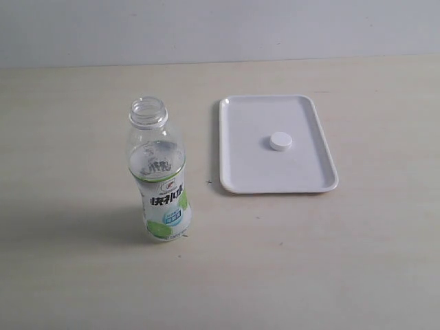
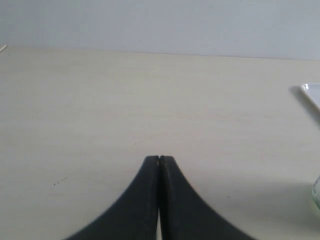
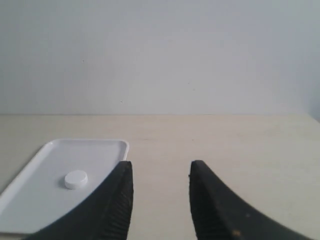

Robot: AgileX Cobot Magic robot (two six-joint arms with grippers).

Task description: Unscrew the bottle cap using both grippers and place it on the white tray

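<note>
Black curved fingers of the left gripper [image 2: 159,160] sit closest to the lens, pressed tip to tip with nothing between them, smooth matte plastic. Right gripper [image 3: 161,165]: same black tapered fingers, inner faces finely ribbed, spread apart with an empty gap over bare table.

Bottle cap [image 1: 280,141] is off the bottle and lies flat on the white tray [image 1: 247,124], near the tray's middle. It is small, round and white, a low disc shape. In the right wrist view the cap [image 3: 76,179] rests on the tray [image 3: 100,150] well apart from the fingers, off to one side of the gap and touched by neither gripper.

Bottle [image 1: 161,185] stands upright on the table [image 1: 344,261], just beside the tray and not touching it, neck uncapped with threads showing. Clear plastic, waisted body, white-and-green label with dark characters and a small blue patch. Only a sliver of it [image 2: 316,192] shows at the left wrist view's edge, along with a tray corner [image 2: 312,92].

Tray is glossy white, rectangular, with rounded corners and a low raised rim. Table is pale wood-grain, matte. Plain light wall [image 3: 160,55] behind.
</note>
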